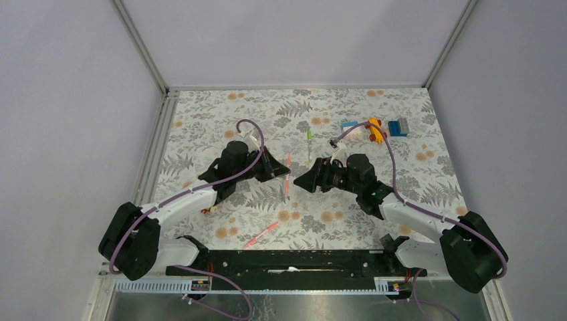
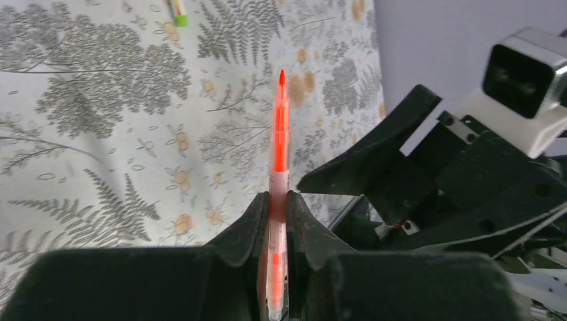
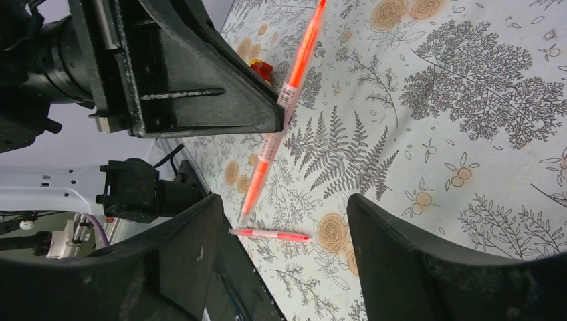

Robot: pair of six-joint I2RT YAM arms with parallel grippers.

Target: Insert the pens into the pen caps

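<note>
From above, my left pincer [image 1: 284,175] is closed on a pink-red pen [image 1: 287,167] near the middle of the tabletop [image 1: 200,127]. The pen runs roughly away from my bases. My right pincer [image 1: 302,179] faces it from just beside, jaws wide and nothing in them. A white pen with a green end [image 1: 309,142] lies a little beyond, a second pink-red pen [image 1: 262,234] lies nearer my bases, and the toy blocks [image 1: 374,128] sit well apart at the far right.

My left wrist camera shows the grip sitting near the middle of the barrel, so about half of the pen, including its pointed tip [image 2: 281,77], stands free ahead of my fingers [image 2: 244,224].

My right wrist camera looks between my own spread fingers [image 3: 180,267] at the held pen crossing in front. A small red piece [image 3: 262,67] peeks out behind the left pincer; I cannot tell whether it is a cap.

I see no cap in either pincer, so I judge the capping not yet begun. To do it well, I should hold the left grip motionless, bring a cap square onto the pen's axis, and push straight along it, so the thin barrel cannot pivot sideways in the clamp.
</note>
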